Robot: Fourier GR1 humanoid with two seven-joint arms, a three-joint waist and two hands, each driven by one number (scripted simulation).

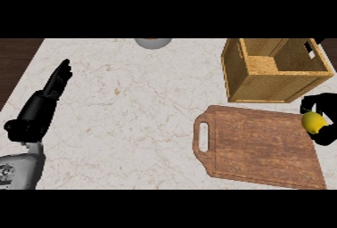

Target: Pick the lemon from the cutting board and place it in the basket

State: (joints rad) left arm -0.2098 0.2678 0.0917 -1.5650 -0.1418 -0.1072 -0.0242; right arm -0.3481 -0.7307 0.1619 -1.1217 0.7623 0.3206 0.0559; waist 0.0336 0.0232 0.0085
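Right hand [322,102], black and entering at the view's right edge, has its fingers and thumb curled round the small yellow lemon [314,121], which sits over the far right edge of the brown wooden cutting board with a handle slot [263,147]; whether the fruit has left the board's surface cannot be told. By my reading the grasp is made, while the carry to the open square woven-wood basket [263,87] just behind the board, and the release inside it, are not yet done. Left hand [56,84] rests on the pale marble counter [132,116] at the view's left, fingers straight and together.
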